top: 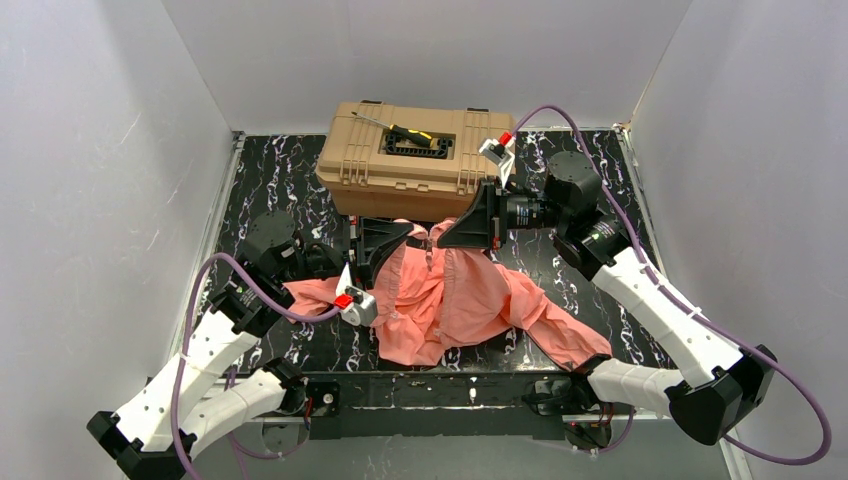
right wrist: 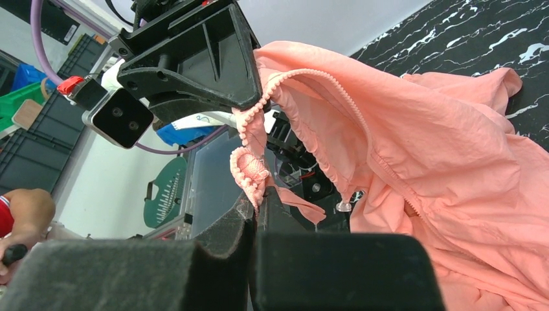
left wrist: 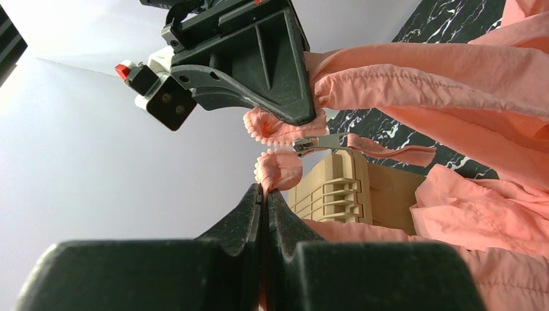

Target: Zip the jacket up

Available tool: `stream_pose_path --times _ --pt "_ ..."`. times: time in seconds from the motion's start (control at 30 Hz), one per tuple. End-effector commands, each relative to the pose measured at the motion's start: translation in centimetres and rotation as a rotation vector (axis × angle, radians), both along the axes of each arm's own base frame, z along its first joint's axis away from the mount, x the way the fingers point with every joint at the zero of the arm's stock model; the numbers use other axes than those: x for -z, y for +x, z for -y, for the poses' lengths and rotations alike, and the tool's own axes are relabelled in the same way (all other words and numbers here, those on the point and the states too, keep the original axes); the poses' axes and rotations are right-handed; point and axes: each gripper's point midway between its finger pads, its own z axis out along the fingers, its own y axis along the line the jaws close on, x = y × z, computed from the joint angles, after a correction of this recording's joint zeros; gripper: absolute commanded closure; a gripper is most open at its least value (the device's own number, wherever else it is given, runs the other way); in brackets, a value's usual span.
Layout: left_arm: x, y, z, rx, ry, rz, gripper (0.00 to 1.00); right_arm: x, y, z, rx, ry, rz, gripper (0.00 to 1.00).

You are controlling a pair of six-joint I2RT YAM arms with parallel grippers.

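- My left jaws and right jaws each clamp a zipper edge of the jacket, raised near the toolbox; the rest sprawls on the table.
- Thin fabric may slip free; bunched teeth could jam the slider.

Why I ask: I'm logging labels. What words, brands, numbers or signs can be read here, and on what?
None can be read.
On the tan toolbox: no legible marking.
On the jacket: no text shows.
On the blue object in the right wrist view's background: a white mark, too blurred to read.
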Motion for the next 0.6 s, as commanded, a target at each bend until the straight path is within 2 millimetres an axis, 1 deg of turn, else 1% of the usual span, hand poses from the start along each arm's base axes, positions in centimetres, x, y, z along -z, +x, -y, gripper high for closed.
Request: stream_pose_path --times 0.0,0.27,0.43,0.57 --pt "-1.41 -0.78 -0.15 0.021 -0.014 0.022 1.0 -1.61 -0.3 -0.17 -0.015 0.05 0.053 0.99" --pt "-1.45 -0.89 -0.19 0.024 -0.014 0.028 1.0 -1.57 -0.24 -0.2 -0.014 0.046 0.048 0.99" --pt "-1.27 -0.91 -0.17 0.026 -0.009 0.025 1.0 -1.91 -0.18 -0.28 -0.015 0.053 0.051 0.99" --pt "-1.26 -0.94 -0.16 0.029 -0.009 0.028 1.0 -1.72 -0.16 -0.4 -0.021 0.05 0.038 0.99"
